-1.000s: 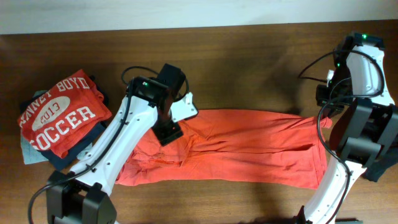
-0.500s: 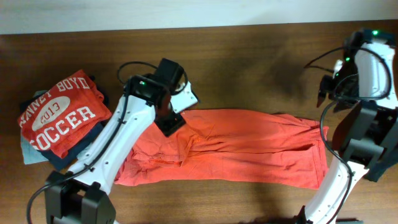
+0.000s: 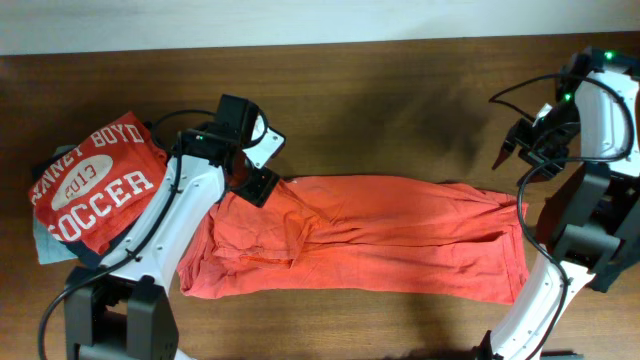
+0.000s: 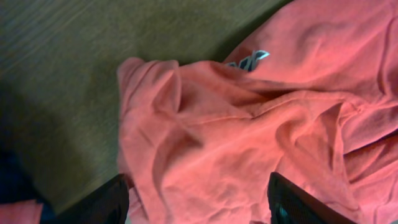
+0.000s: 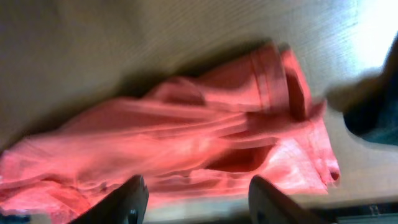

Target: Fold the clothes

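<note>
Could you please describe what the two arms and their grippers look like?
Both the left arm and right arm have white rounded links on black joints and bases, with thin black cables looping beside them. A green light glows atop the right arm. The left gripper and right gripper have dark fingers.

The dark wooden table [image 3: 400,110] is carrying an orange-red shirt [image 3: 380,235] stretching rumpled across the lower middle, and at far left a red SOCCER tee [image 3: 95,180] lying atop a dark navy piece [image 3: 110,255] and a pale grey-blue piece [image 3: 45,240].
</note>
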You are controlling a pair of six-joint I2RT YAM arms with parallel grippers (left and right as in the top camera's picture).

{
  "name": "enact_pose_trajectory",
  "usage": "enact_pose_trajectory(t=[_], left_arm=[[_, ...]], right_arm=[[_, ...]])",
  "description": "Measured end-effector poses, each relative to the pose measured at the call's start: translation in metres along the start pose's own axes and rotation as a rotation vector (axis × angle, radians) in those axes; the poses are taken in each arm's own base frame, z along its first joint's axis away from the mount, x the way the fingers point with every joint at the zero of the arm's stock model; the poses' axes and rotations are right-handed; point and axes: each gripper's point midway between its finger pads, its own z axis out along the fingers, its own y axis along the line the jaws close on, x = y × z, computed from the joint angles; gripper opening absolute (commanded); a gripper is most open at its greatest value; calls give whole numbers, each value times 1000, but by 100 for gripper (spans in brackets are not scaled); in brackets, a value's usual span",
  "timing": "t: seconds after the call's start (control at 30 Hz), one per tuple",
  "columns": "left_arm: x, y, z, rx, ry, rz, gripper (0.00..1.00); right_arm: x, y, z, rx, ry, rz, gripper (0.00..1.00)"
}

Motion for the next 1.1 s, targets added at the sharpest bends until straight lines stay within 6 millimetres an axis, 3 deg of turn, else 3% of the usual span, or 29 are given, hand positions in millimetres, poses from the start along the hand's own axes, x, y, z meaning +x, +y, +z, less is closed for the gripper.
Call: enact_pose_trajectory(t=[0.13,0.23,0.27,0.43,0.5,0.6,0.67,0.73,0.87,0.97,1.1], left_arm=[[1,-3,3,11,-2,-3,72],[1,-3,3,11,-5,-3,72],[0,-3,3,11,-5,-3,73],[1,-3,3,13,-5,-6,77],[1,-3,3,13,-5,-6,77],[0,-3,3,13,-6,-6,78],[1,-3,3,13,-5,-6,78],[1,-3,3,13,-5,-6,78],[1,-3,3,14,-5,-6,79],[1,-3,4,14,-3,-7,79],[1,-3,4,14,-3,-6,79]], right_arm=[[-26,23,0,-23,-133,-59,54],[-21,38,-16,-16,-206,-108,55],[-15,42,-28,-11,-244,-125,59],[48,39,-138,6,-566,-181,76],[87,30,-179,-12,-691,-180,78],[130,14,-205,-35,-788,-144,79],[140,5,-193,-30,-766,-91,79],[133,-3,-160,-4,-673,-21,79],[97,-8,-63,32,-448,67,78],[86,-7,4,-7,-339,92,74],[75,-4,35,-88,-339,116,61]])
